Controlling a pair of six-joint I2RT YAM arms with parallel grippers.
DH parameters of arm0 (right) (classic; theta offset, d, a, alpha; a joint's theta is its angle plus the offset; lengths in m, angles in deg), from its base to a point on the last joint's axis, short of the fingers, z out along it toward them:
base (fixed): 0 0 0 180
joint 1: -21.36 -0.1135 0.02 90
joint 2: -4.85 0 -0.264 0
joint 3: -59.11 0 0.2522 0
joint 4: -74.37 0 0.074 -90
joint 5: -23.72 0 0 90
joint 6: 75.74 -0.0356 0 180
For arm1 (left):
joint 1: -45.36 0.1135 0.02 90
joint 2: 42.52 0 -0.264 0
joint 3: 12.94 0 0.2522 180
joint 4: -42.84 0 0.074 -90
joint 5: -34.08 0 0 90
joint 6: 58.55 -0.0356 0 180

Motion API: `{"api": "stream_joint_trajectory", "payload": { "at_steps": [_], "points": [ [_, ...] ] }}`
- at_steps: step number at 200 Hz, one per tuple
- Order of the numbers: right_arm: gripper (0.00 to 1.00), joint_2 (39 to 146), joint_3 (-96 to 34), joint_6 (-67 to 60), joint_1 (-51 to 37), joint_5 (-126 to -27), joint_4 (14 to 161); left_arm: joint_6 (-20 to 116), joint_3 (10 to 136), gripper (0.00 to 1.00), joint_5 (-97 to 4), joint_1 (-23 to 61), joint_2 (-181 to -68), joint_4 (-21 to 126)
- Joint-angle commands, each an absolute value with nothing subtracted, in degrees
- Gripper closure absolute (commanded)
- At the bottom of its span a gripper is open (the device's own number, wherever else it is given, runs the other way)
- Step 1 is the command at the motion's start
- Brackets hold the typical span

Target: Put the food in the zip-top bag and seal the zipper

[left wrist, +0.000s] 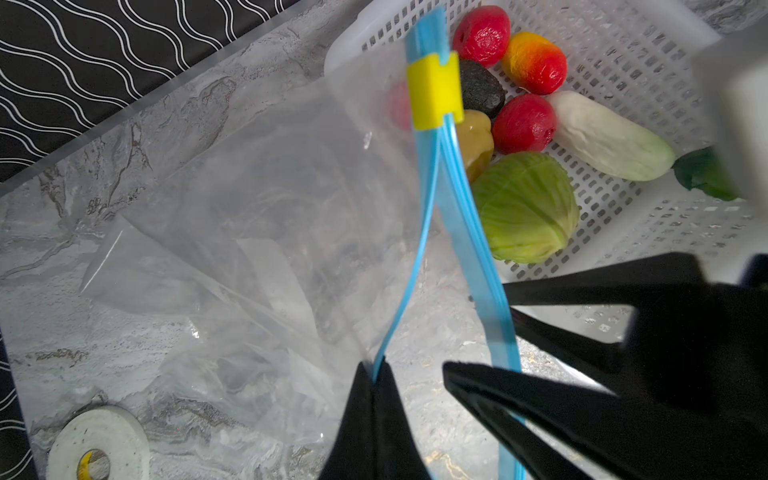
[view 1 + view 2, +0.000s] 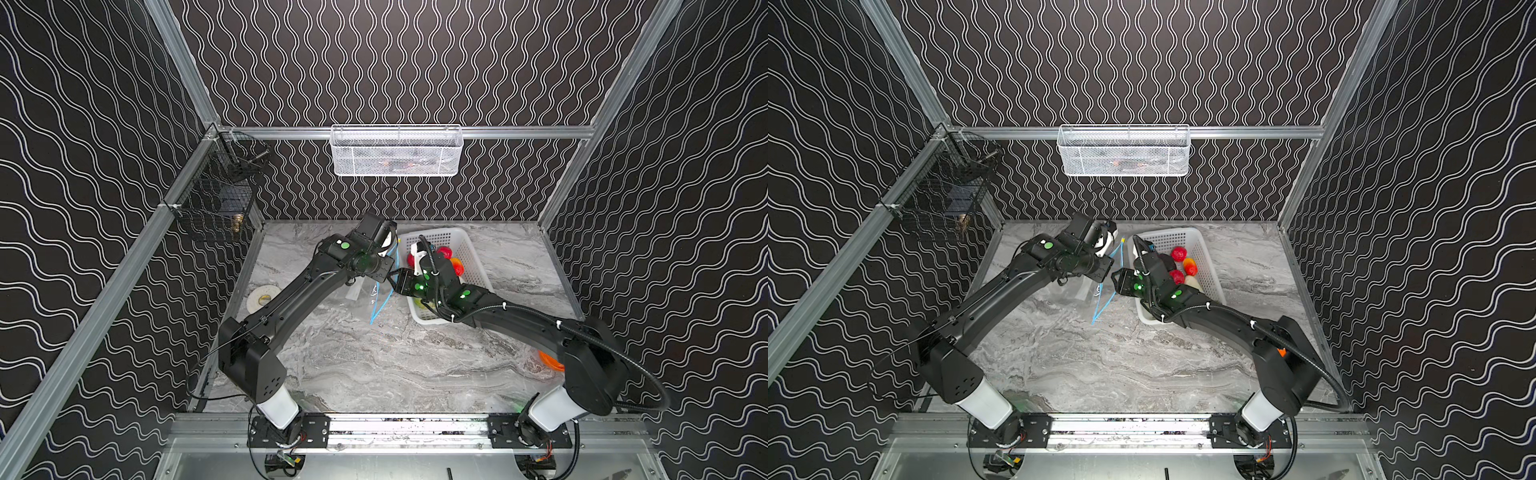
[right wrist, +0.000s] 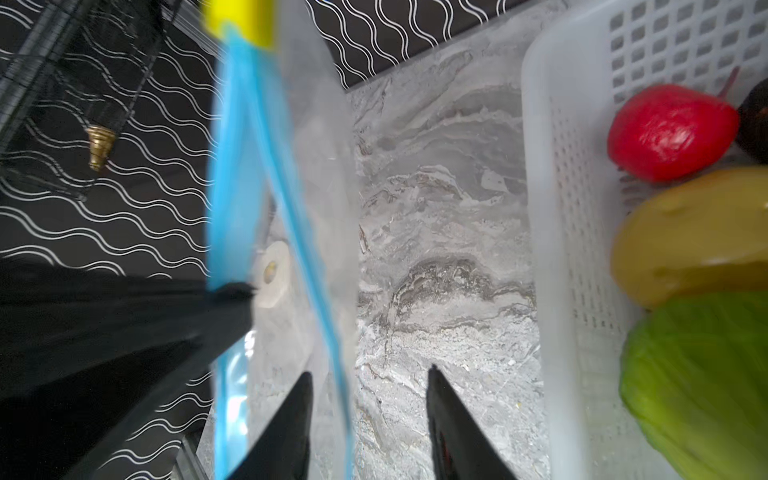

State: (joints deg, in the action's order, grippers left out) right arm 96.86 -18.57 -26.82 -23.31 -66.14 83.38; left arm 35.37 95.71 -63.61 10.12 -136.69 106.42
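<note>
In both top views the zip-top bag is in the middle of the grey counter, between the two arms. Its blue zipper runs from the counter toward the back wall. The food lies in the white basket just right of the bag (the right arm covers a part of it). A roll of tape lies on the counter left of the bag.

In the left wrist view the left claw is pressed together on one blue lip of the bag. The two lips stand apart and meet at the yellow slider. The right claw has its fingers apart, one on each side of the other lip. In the basket behind are the cabbage, the radish, two red rounds (a third shows dimly through the plastic), the avocado, the potato and the pepper.

In the right wrist view the right claw's fingers are again apart, and the thin blue lip passes between them, closer to one finger; I cannot tell whether it touches. The left claw pinches the wider, blurred lip beside it. The basket wall is near, with a red round, the potato and the cabbage inside.
</note>
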Motion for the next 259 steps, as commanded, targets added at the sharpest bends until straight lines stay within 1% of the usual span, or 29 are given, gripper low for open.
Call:
{"api": "stream_joint_trajectory", "payload": {
  "at_steps": [1,2,3,12,18,51,58,76,93,114,134,163,216,259],
  "points": [
    [0.75,97.56,-19.33,-28.25,-23.39,-65.49,82.31,34.52,95.95,1.0,-61.79,10.21,-135.82,106.51],
    [0.78,97.51,-19.33,-28.34,-23.38,-65.47,82.17,34.52,95.89,1.0,-61.85,10.21,-135.8,106.52],
    [0.78,97.51,-19.33,-28.34,-23.38,-65.47,82.17,34.57,95.81,1.0,-61.83,10.21,-135.78,106.52],
    [0.92,97.52,-19.33,-28.2,-23.38,-65.64,81.54,34.94,94.92,1.0,-61.86,10.21,-135.48,106.21],
    [1.0,97.43,-19.4,-28.15,-23.38,-65.75,81.22,35.05,94.26,1.0,-61.59,10.21,-135.37,106.04],
    [1.0,97.51,-19.77,-28.18,-23.56,-65.46,80.7,35.46,93.69,1.0,-59.79,10.15,-136.56,106.88],
    [1.0,97.58,-19.71,-28.23,-23.64,-65.32,80.59,35.56,94.11,0.94,-58.88,10.2,-137.11,107.33],
    [1.0,97.62,-19.51,-28.5,-23.77,-65.22,80.09,36.08,95.26,0.74,-56.63,10.21,-137.88,108.18],
    [1.0,97.62,-19.35,-28.9,-23.82,-64.97,79.79,36.33,95.97,0.58,-55.6,10.21,-138.06,108.55],
    [1.0,97.42,-19.16,-29.07,-23.82,-64.36,79.34,36.59,97.32,0.44,-55.45,10.21,-138.08,109.77],
    [1.0,97.48,-19.16,-29.17,-23.82,-64.12,79.0,36.46,97.62,0.37,-54.33,10.21,-137.17,110.06],
    [1.0,97.42,-18.3,-29.83,-23.82,-64.59,76.89,36.42,95.43,0.37,-54.63,10.2,-135.79,109.14],
    [1.0,97.03,-15.72,-30.29,-23.82,-66.48,70.55,36.83,92.3,0.47,-54.11,10.21,-136.11,108.02],
    [1.0,95.66,-13.03,-30.82,-23.82,-68.12,64.45,37.05,90.56,0.47,-53.19,10.21,-135.86,107.17]
  ]
}}
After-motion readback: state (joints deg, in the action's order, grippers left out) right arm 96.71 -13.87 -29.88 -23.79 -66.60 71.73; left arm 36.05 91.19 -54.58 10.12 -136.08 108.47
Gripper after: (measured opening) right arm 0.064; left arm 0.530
